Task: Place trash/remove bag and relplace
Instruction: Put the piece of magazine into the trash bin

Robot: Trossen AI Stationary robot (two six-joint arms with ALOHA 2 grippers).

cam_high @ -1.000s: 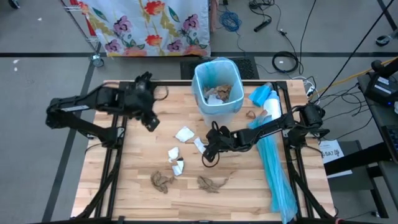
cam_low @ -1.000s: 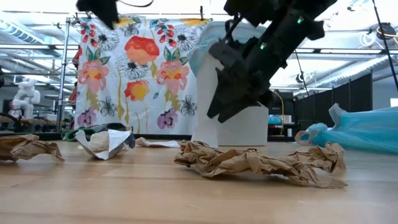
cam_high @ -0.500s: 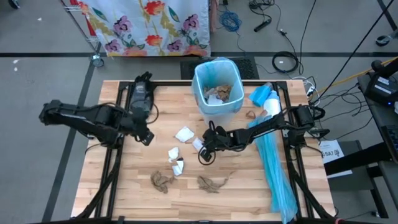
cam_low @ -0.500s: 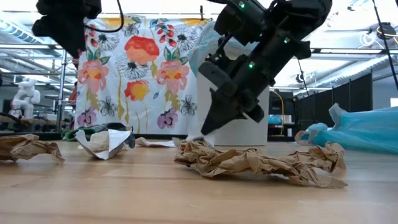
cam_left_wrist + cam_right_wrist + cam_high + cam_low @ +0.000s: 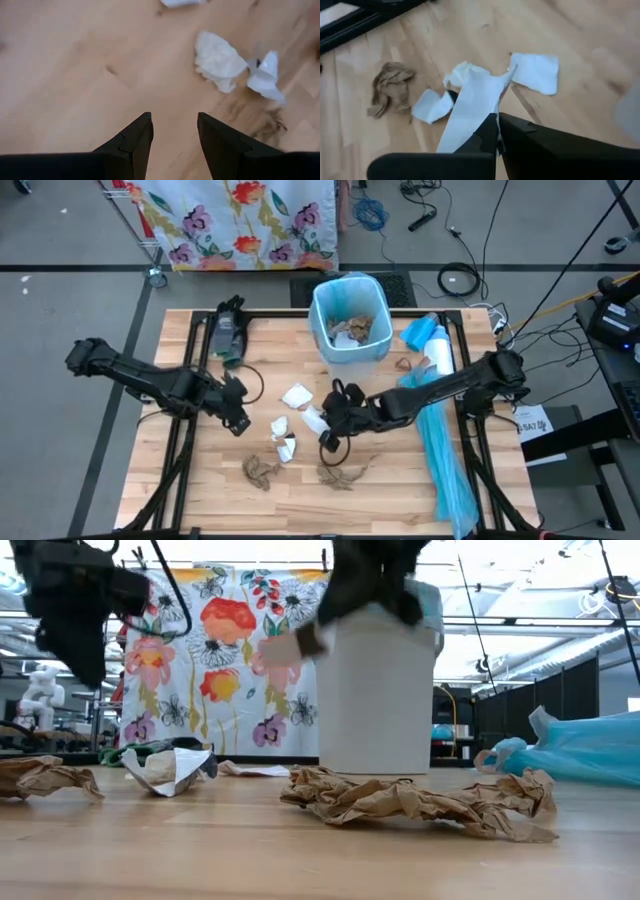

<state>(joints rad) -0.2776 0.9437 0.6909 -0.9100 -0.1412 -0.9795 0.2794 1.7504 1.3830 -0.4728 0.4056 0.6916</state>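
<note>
My right gripper (image 5: 325,423) is shut on a white tissue scrap (image 5: 470,107) above the table's middle, in front of the white bin with its light-blue bag (image 5: 350,320). My left gripper (image 5: 237,421) is open and empty, just left of the white scraps (image 5: 281,427). In the left wrist view its fingers (image 5: 172,132) hover over bare wood, short of a white tissue (image 5: 217,60). More white scraps (image 5: 297,395) and brown paper wads (image 5: 260,470) lie on the table. The bin holds several scraps (image 5: 352,328). My right gripper pinches one end of the white tissue strip (image 5: 487,117) between its two shut fingertips. The strip stretches out beyond the fingers, lifted clear of the table. It shows as a pale blur below the gripper in the low view (image 5: 285,645).
Long light-blue plastic sheets (image 5: 440,430) lie along the table's right side. A second brown paper wad (image 5: 340,473) lies near the front edge. A dark cloth item lies at the far left of the table. A floral cloth (image 5: 240,220) hangs beyond the far edge.
My left gripper has gone toward the table's near edge and down, ending beside the white scraps. My right gripper has risen from low over the table with the white tissue, which is now lifted clear.
</note>
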